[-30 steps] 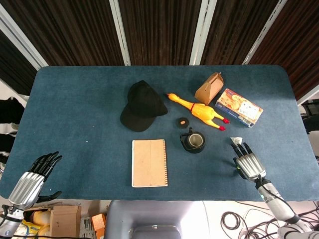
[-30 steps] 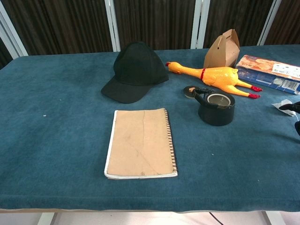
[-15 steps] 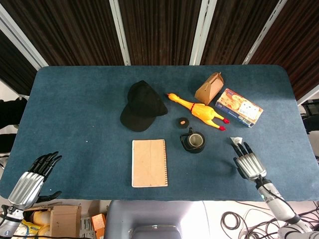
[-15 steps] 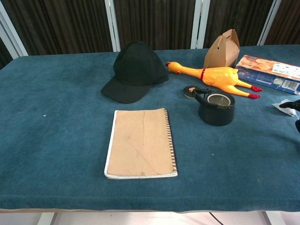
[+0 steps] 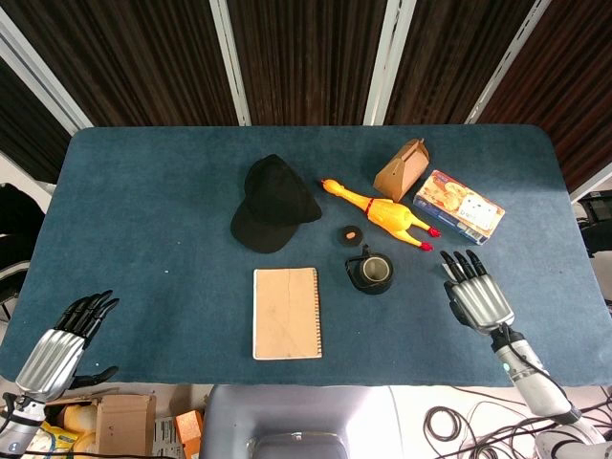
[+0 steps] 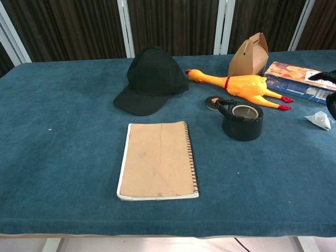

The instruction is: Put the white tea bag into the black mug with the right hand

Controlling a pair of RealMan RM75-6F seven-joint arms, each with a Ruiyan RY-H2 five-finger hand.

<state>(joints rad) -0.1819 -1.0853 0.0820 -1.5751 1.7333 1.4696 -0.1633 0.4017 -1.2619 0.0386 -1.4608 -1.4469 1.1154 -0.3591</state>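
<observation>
We see the white tea bag (image 6: pixel 319 120) lying crumpled on the blue cloth at far right, well apart from the upright black mug (image 6: pixel 242 122), handle pointing far-left.

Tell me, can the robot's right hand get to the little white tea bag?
Probably yes. The right hand hovers open right over the white tea bag, partly hiding it from the head camera. Nothing lies between them; the black mug stands off to one side.

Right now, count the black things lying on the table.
3: the black cap left of the rubber chicken, the small black lid near the middle, and the black mug just in front of it.
</observation>
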